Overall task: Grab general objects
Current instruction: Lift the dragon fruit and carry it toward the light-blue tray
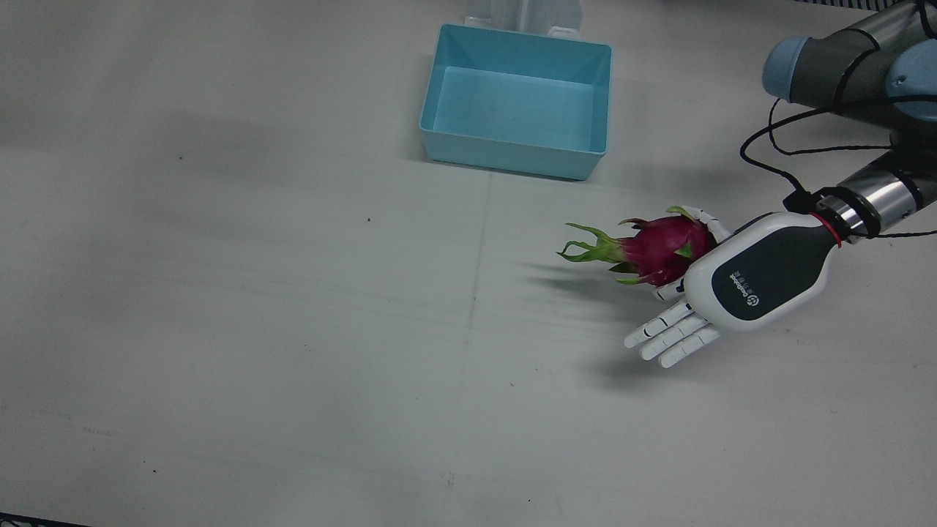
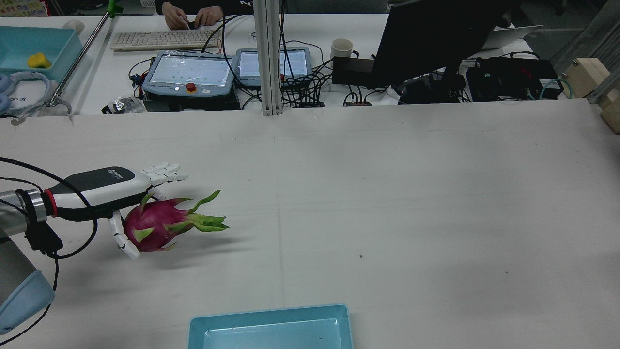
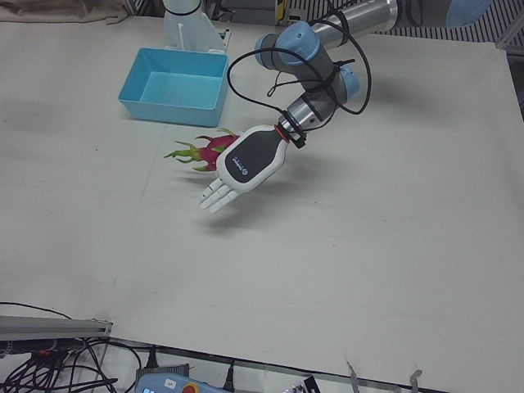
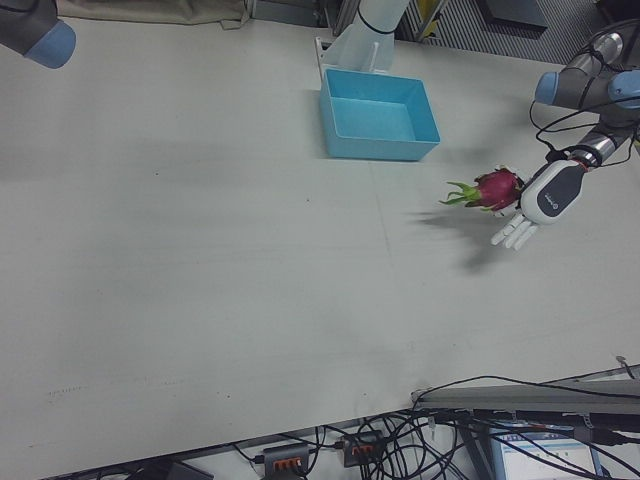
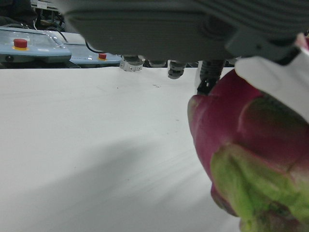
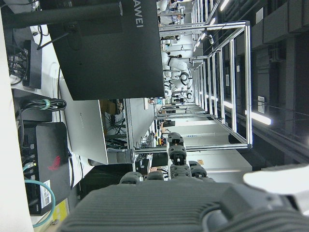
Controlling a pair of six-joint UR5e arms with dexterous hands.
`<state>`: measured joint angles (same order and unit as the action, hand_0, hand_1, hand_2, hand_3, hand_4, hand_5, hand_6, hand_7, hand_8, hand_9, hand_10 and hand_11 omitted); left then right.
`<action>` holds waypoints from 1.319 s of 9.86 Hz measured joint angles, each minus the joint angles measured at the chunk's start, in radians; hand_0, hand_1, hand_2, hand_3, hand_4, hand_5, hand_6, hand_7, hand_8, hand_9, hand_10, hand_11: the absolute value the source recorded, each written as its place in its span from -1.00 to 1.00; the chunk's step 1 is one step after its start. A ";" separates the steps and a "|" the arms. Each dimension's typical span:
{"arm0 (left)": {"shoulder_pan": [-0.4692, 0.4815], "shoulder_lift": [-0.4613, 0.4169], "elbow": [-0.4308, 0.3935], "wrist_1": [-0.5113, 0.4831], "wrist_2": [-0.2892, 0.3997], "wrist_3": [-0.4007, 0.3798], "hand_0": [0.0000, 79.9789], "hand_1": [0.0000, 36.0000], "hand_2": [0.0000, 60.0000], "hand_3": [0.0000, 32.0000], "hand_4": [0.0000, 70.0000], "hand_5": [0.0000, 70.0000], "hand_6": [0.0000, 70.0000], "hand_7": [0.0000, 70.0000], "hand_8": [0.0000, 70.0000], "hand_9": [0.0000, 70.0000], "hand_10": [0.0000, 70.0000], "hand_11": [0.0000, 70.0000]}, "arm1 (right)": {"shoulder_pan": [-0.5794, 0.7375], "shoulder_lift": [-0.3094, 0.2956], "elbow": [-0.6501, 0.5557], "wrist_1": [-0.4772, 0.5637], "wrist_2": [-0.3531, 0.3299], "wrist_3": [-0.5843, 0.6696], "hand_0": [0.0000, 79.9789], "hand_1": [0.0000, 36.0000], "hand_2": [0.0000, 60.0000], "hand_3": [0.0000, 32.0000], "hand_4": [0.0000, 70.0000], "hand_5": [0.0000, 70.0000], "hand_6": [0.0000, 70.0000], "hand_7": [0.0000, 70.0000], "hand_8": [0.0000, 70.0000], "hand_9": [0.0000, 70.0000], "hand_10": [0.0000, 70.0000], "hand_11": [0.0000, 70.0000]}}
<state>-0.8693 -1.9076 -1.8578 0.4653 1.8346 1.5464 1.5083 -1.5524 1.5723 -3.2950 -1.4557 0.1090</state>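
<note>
Dragonfruit, scaly magenta with green leafy tips, pinched by left robot hand, other fingers straight.

white table | desk behind: keyboard; dark monitor; mug

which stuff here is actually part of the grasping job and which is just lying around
Part of the job:
- dragon fruit
- left hand, at the fruit with most fingers straight
- blue bin, probably the drop spot

Just lying about:
- keyboard
- white mug
- black monitor
- two control pendants
</note>
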 measured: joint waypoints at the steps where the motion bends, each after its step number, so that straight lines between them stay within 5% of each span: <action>1: -0.026 -0.027 -0.018 0.046 0.047 -0.001 0.22 1.00 1.00 -1.00 0.21 -0.10 -1.00 -0.67 -1.00 -0.97 -1.00 -1.00 | 0.000 0.000 0.000 0.000 0.000 0.000 -1.00 -1.00 -1.00 -1.00 -1.00 -1.00 -1.00 -1.00 -1.00 -1.00 -1.00 -1.00; 7: -0.064 -0.069 -0.149 0.238 0.298 -0.087 0.28 1.00 1.00 -1.00 0.31 -0.05 -1.00 -0.57 -1.00 -0.96 -1.00 -1.00 | 0.000 0.000 -0.005 0.000 0.000 0.003 -1.00 -1.00 -1.00 -1.00 -1.00 -1.00 -1.00 -1.00 -1.00 -1.00 -1.00 -1.00; 13: 0.045 -0.079 -0.237 0.287 0.353 -0.303 0.41 1.00 1.00 -1.00 0.78 0.19 -0.92 -0.47 -1.00 -0.93 -1.00 -1.00 | 0.000 0.000 -0.004 0.000 0.000 0.003 -1.00 -1.00 -1.00 -1.00 -1.00 -1.00 -1.00 -1.00 -1.00 -1.00 -1.00 -1.00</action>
<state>-0.8248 -1.9869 -2.0949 0.7523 2.1874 1.2432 1.5079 -1.5524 1.5683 -3.2950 -1.4558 0.1120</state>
